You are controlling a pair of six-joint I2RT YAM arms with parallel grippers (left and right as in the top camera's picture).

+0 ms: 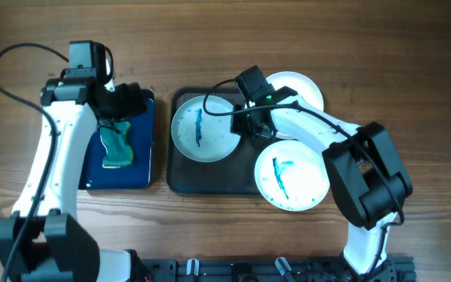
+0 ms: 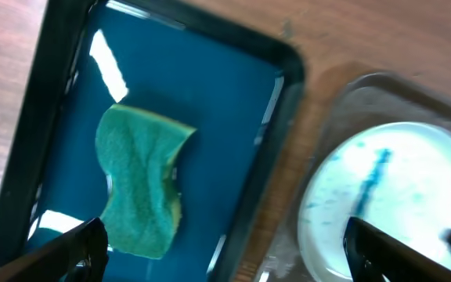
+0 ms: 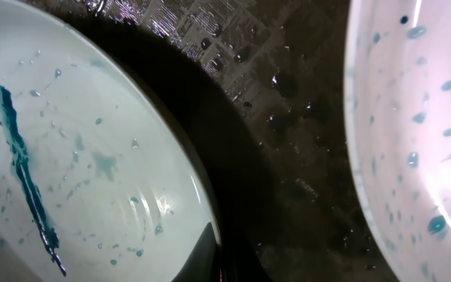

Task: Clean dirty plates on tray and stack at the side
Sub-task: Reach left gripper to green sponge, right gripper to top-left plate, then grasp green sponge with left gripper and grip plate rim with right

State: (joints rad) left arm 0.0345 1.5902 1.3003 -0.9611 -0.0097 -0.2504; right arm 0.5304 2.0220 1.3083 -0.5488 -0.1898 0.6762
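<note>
Hung left end effector point(image 1: 120, 113) wide open over sponge point(image 1: 117, 147), probably for a grab. Parked right end effector point(image 1: 253, 121) at rim of left plate point(image 1: 202, 128) on tray point(image 1: 210, 176), maybe steadying it; jaws closed.

No readable text, labels or numbers anywhere.

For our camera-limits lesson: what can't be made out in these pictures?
Right gripper: jaws hidden under the right arm overhead; only the right wrist view shows them, at its bottom edge.
Rear plate: partly covered by that arm overhead.
Left plate: blurred in the left wrist view.
</note>
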